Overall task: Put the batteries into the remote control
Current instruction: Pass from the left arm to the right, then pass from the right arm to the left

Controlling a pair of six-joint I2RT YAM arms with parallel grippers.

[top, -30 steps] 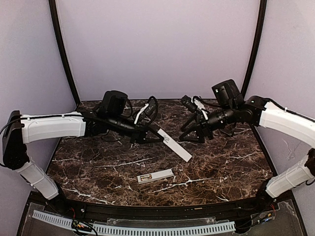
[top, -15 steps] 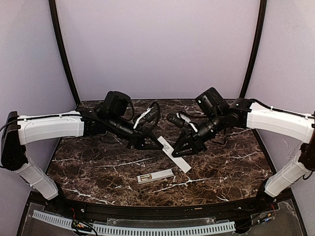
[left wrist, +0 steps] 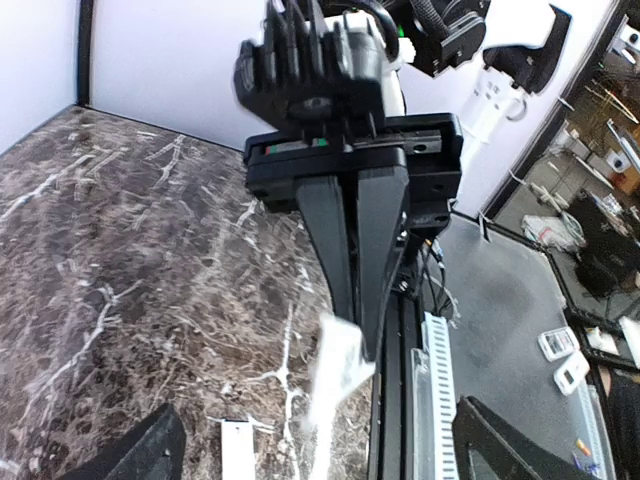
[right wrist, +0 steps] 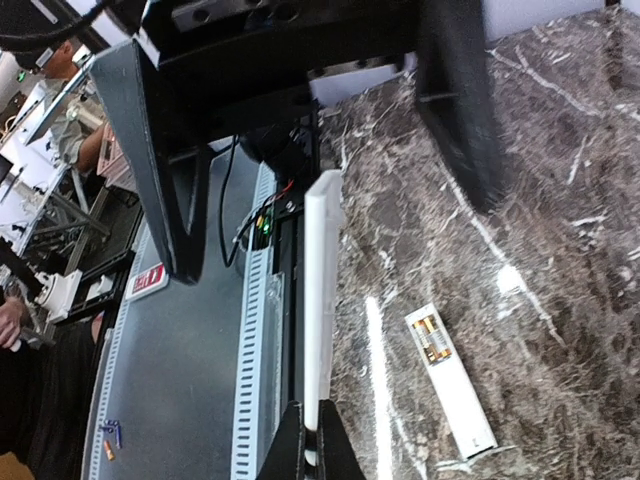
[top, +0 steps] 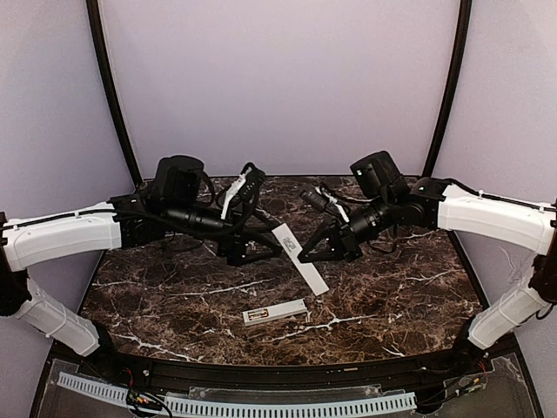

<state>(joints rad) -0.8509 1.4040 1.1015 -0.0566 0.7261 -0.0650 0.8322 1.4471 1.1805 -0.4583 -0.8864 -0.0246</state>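
The white remote control [top: 275,311] lies flat near the table's front, its compartment open. The gold batteries [right wrist: 432,338] sit inside that compartment of the remote control [right wrist: 455,385]. My right gripper [top: 306,254] is shut on the thin white cover strip [top: 303,259], which slants above the table. In the right wrist view the cover strip [right wrist: 320,300] stands edge-on out of my right gripper [right wrist: 309,452]. My left gripper [top: 254,246] is open just left of the strip and apart from it. In the left wrist view my left gripper [left wrist: 318,445] is spread wide and the strip [left wrist: 335,370] is blurred.
The dark marble table [top: 174,296] ends at a black front rail [top: 278,374] with a white slotted cable duct [top: 261,407] below it. Purple walls [top: 278,78] close in the back and sides. Both arms meet over the table's middle.
My left gripper has opened, let go of the cover strip and drawn back to the left. My right gripper has moved in from the right and shut on the strip.
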